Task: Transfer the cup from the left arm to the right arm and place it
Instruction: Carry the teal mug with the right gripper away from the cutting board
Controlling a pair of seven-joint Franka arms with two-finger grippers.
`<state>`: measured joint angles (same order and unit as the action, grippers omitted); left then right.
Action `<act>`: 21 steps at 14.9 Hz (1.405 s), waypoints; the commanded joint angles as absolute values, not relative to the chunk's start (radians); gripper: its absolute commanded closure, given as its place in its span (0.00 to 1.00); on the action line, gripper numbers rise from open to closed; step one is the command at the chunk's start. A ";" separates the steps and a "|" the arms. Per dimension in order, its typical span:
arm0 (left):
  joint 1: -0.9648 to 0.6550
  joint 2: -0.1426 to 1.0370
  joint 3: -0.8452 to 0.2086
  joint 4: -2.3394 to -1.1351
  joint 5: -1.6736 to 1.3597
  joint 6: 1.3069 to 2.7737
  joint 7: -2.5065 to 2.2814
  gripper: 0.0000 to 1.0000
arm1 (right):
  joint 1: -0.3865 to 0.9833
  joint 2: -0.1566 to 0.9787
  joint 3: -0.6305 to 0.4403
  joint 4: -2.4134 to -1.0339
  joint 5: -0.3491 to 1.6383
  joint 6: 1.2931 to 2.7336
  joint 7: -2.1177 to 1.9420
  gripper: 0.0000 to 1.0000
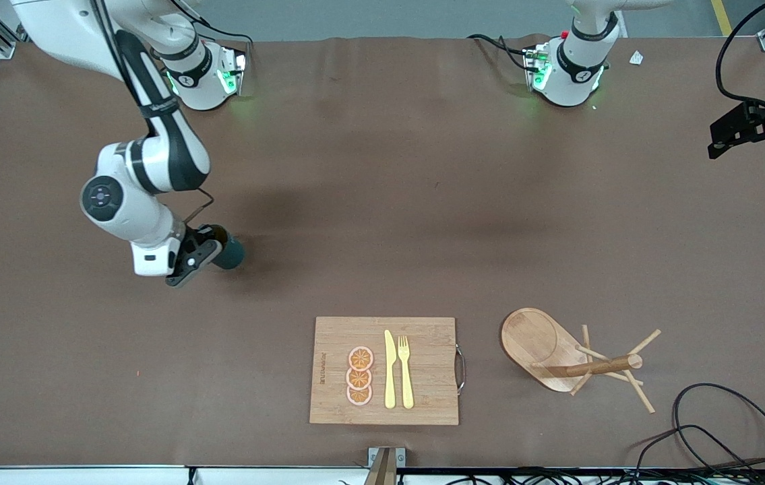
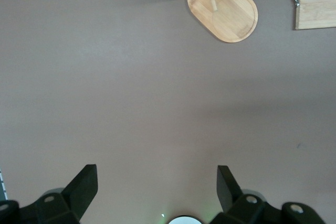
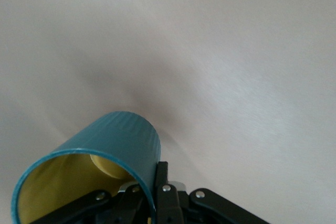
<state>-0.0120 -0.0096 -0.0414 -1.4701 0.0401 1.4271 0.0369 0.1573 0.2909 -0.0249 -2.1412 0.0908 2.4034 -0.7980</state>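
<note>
The cup (image 1: 229, 252) is dark teal with a yellowish inside and lies tilted on its side in my right gripper (image 1: 205, 250), low over the table toward the right arm's end. In the right wrist view the cup (image 3: 113, 142) has its open mouth toward the camera, and the right gripper (image 3: 155, 184) is shut on its wall, one finger inside and one outside. The handle does not show. My left gripper (image 2: 156, 187) is open and empty, high over bare table. It is at the right edge of the front view.
A wooden cutting board (image 1: 429, 337) lies near the front edge and carries three orange slices (image 1: 359, 376), a yellow knife (image 1: 389, 369) and a fork (image 1: 406, 370). A wooden mug tree (image 1: 537, 340) stands beside it, also seen in the left wrist view (image 2: 231, 19). Black cables (image 1: 712, 431) lie at the front corner.
</note>
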 commanded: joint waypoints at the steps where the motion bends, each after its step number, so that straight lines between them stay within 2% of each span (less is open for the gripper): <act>1: -0.015 -0.061 -0.046 -1.532 0.015 1.434 0.048 0.00 | 0.072 0.245 -0.005 -2.186 0.081 2.414 -0.996 0.99; 8: -0.009 -0.118 -0.094 -1.615 0.012 1.440 0.034 0.00 | -0.080 0.256 -0.006 -2.189 0.080 2.448 -1.411 0.99; 15: -0.020 -0.094 -0.103 -1.589 0.023 1.460 0.037 0.00 | -0.106 0.279 -0.006 -2.210 -0.070 2.515 -1.465 0.99; 17: -0.020 -0.092 -0.103 -1.592 0.026 1.466 0.037 0.00 | -0.104 0.287 -0.006 -2.243 -0.074 2.574 -1.465 0.99; 21: -0.017 -0.089 -0.115 -1.591 0.038 1.468 0.035 0.00 | -0.094 0.298 -0.005 -2.249 -0.077 2.588 -1.466 0.99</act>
<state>-0.0172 -0.0850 -0.1092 -1.5848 0.0285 1.4553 0.0343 -0.0813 0.3099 -0.0198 -2.2283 -0.0555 2.5707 -1.4516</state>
